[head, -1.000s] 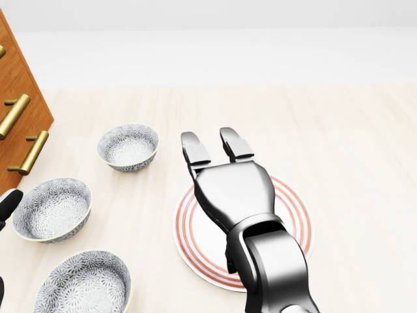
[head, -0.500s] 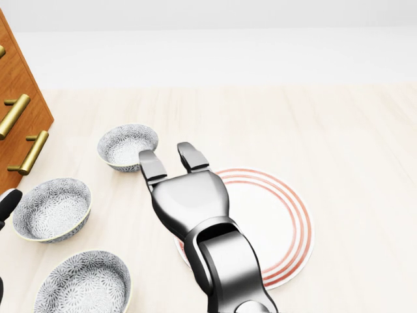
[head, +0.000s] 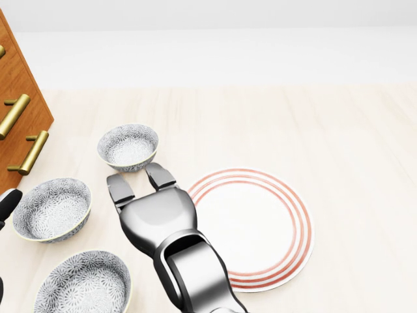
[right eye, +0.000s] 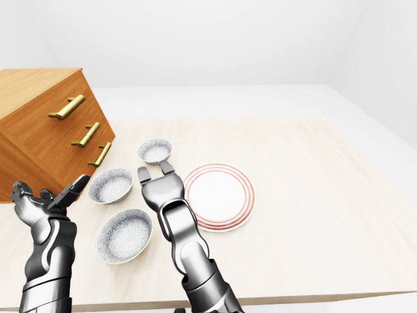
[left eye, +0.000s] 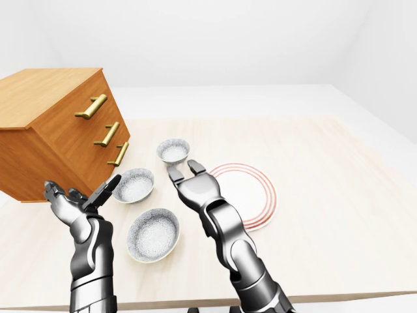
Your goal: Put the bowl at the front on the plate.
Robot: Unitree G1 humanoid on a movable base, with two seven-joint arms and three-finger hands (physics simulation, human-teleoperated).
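- Nothing is placed yet: the plate (head: 260, 225) lies bare near the worktop's (head: 339, 130) middle.
- All three bowls sit along the worktop's left side, beside the cabinet (left eye: 58, 130), well apart from one another.
- My right robot hand (head: 151, 210) hovers just left of the plate. Its fingers are spread and empty, with the tips just short of the far bowl (head: 128, 147), though I take the near bowl as the target.
- The middle bowl (head: 52, 208) and near bowl (head: 83, 283) are untouched.
- My left robot hand (left eye: 78, 202) is raised by the near-left corner, open and holding nothing.
- Left to do: the grasp, lift, carry and set-down, so I judge the task barely begun.
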